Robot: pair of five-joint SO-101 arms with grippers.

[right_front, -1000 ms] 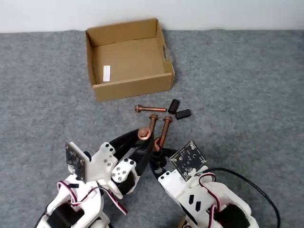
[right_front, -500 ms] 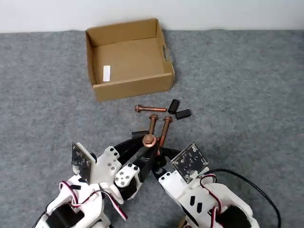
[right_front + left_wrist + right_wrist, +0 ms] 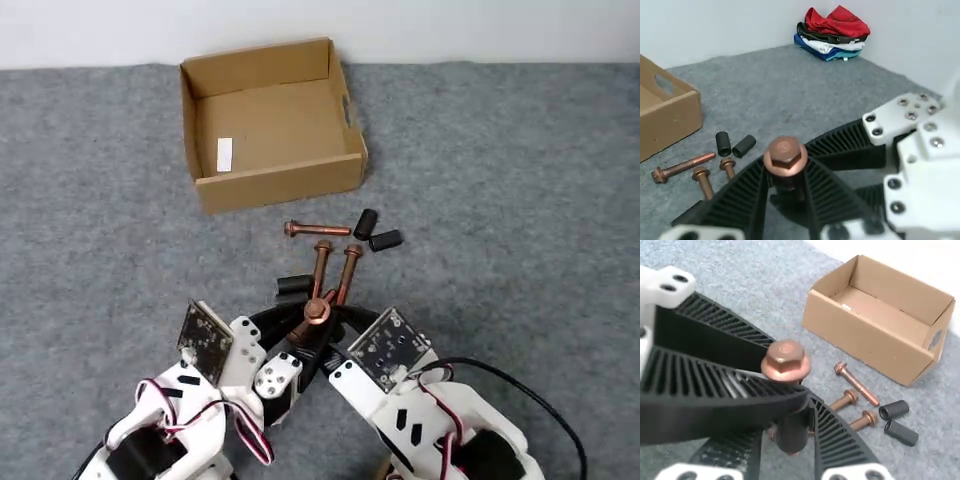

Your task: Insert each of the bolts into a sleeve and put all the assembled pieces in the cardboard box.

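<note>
Held bolt (image 3: pixel 318 310), high view: up off the grey carpet (image 3: pixel 520 200) between the two arms, copper head on top; well apart from the cardboard box (image 3: pixel 280 185)
Grippers, high view: left gripper (image 3: pixel 303 330) and right gripper (image 3: pixel 335 322) meet on it from either side; black fingers cross just under the head
Loose parts, high view: three loose bolts (image 3: pixel 316 230) lie on the carpet between box and arms, one crosswise, two side by side; two loose sleeves (image 3: pixel 385 240) just beside them; a third sleeve (image 3: pixel 293 285) lies near the pair, on the left arm's side
Box, high view: open top up; a white label (image 3: pixel 224 154) on its floor
Held bolt, left wrist view: head (image 3: pixel 785 155) dead centre; the left gripper's ribbed fingers (image 3: pixel 740 200) are closed on it right below the head; the right gripper's finger (image 3: pixel 840 145) lies close alongside
Background, left wrist view: loose bolts and two sleeves on the carpet beside the box wall (image 3: pixel 670 115); a pile of clothes (image 3: pixel 835 27) against the far wall
Fitted sleeve (image 3: pixel 792 432), right wrist view: black, on the shank below the copper head; the right gripper's fingers (image 3: pixel 840 440) are clamped on it; the left gripper's fingers (image 3: pixel 715 370) pinch just above, under the head
Box, right wrist view: beyond the loose bolts, open side up (image 3: pixel 865 340)
</note>
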